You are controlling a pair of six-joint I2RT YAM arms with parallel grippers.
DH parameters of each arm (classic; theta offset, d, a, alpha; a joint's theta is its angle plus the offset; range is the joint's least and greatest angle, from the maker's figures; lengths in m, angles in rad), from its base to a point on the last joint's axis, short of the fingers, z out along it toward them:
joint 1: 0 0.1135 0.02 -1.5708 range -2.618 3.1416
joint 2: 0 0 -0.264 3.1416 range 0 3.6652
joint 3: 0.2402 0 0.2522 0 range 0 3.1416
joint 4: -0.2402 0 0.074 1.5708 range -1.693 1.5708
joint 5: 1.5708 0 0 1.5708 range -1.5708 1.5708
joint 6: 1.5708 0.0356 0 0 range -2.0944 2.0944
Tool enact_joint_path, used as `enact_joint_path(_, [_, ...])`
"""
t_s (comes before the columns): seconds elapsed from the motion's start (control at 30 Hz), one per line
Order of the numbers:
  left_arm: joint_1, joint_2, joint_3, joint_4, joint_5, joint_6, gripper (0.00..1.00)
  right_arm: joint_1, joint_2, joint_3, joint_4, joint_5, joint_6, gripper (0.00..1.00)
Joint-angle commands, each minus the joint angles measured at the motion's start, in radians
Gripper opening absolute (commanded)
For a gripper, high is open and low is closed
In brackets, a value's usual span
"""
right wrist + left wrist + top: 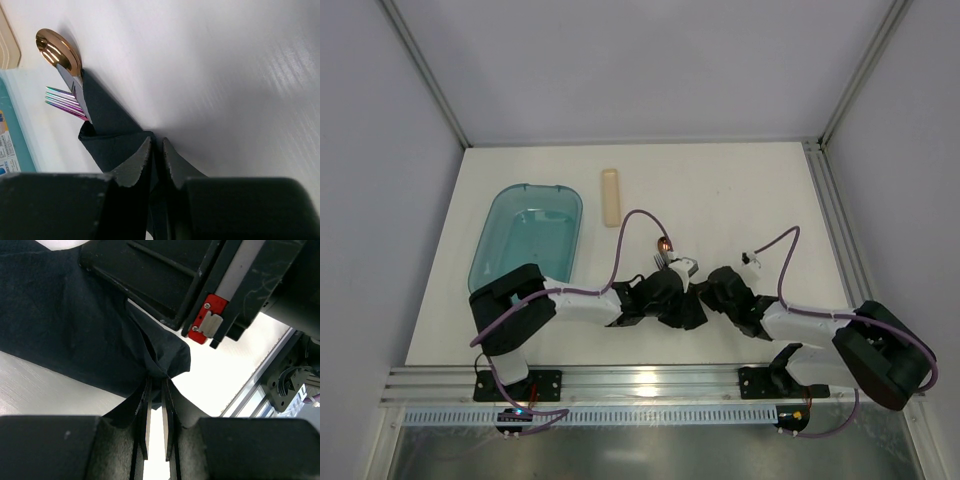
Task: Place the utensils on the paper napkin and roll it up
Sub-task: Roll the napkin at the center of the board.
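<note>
The dark paper napkin is wrapped round the utensils near the table's front middle. A copper spoon bowl and iridescent fork tines stick out of its far end. From above, the spoon and fork lie just beyond both grippers. My right gripper is pinched on the napkin's near fold, with only a thin gap between its jaws. My left gripper is shut on a bunched corner of the napkin. The two grippers meet nose to nose.
A translucent teal tub stands at the left of the table. A beige block lies behind the centre. The aluminium rail runs along the near edge, close behind both grippers.
</note>
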Motion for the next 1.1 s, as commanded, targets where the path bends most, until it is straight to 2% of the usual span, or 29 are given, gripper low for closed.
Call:
enact_joint_path(0.0, [-0.007, 0.015, 0.022, 0.025, -0.031, 0.002, 0.18, 0.003, -0.036, 0.019, -0.262, 0.013, -0.083, 0.18])
enact_joint_path(0.03, [-0.007, 0.015, 0.025, 0.023, -0.031, 0.005, 0.18, 0.003, -0.052, 0.039, -0.306, 0.011, -0.109, 0.24])
enact_joint_path(0.13, [-0.007, 0.017, 0.027, 0.023, -0.026, 0.005, 0.18, 0.003, -0.116, 0.071, -0.401, 0.013, -0.146, 0.31])
enact_joint_path(0.2, [-0.007, 0.015, 0.027, 0.023, -0.028, 0.007, 0.18, 0.003, -0.161, 0.079, -0.454, 0.024, -0.153, 0.32])
enact_joint_path(0.53, [-0.007, 0.026, 0.051, 0.010, -0.022, 0.021, 0.18, 0.003, -0.340, 0.007, -0.506, -0.009, -0.203, 0.20])
enact_joint_path(0.87, [-0.007, 0.014, 0.057, 0.002, -0.026, 0.033, 0.18, 0.012, -0.253, -0.064, -0.336, -0.114, -0.199, 0.12])
enact_joint_path(1.07, [-0.007, -0.023, 0.021, 0.033, -0.023, 0.034, 0.19, 0.050, -0.285, -0.090, -0.365, -0.105, -0.137, 0.11])
